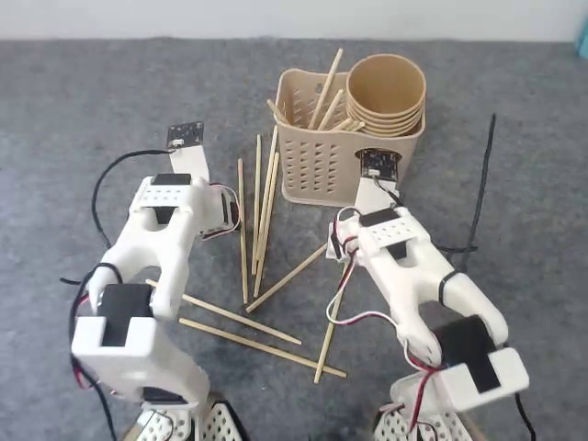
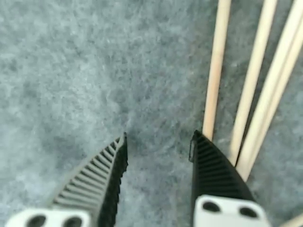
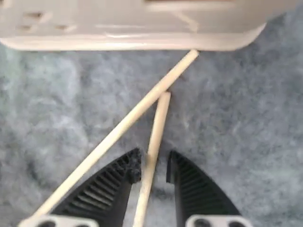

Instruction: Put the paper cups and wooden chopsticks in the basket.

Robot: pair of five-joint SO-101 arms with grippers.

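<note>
Chopsticks (image 1: pixel 262 207) are spotted loose on the grey worktop (image 1: pixel 83 101): a cluster of long ones lies nearly parallel just beside the basket (image 1: pixel 317 175), and others are crossed between the 2 arms, nearer the arm bases. The basket is found upright toward the far side of the worktop. A stack of paper cups (image 1: pixel 390 118) is nested in its right-hand end. Several more wooden sticks (image 1: pixel 326 81) are propped at a slant in the rest of it.

Over to the left arm (image 1: pixel 161 230), which is stretched out alongside the parallel cluster. The left fingers (image 2: pixel 106 179) are held wide apart with only bare worktop between them, tips down low. The nearest stick of the cluster (image 2: pixel 215 71) runs right up to the tip of 1 finger, and the rest are laid just beyond it.

Now the right arm (image 1: pixel 404 257), parked just in front of the basket. The right fingers (image 3: pixel 199 194) are drawn in to a narrow gap, and a single stick (image 3: pixel 155 123) is seen lying between them. It sits close against 1 finger and is left clear of the other, so it is straddled rather than clamped. A crossing stick (image 3: pixel 118 127) is laid at an angle over the same spot, with its far end reaching the basket's base.
</note>
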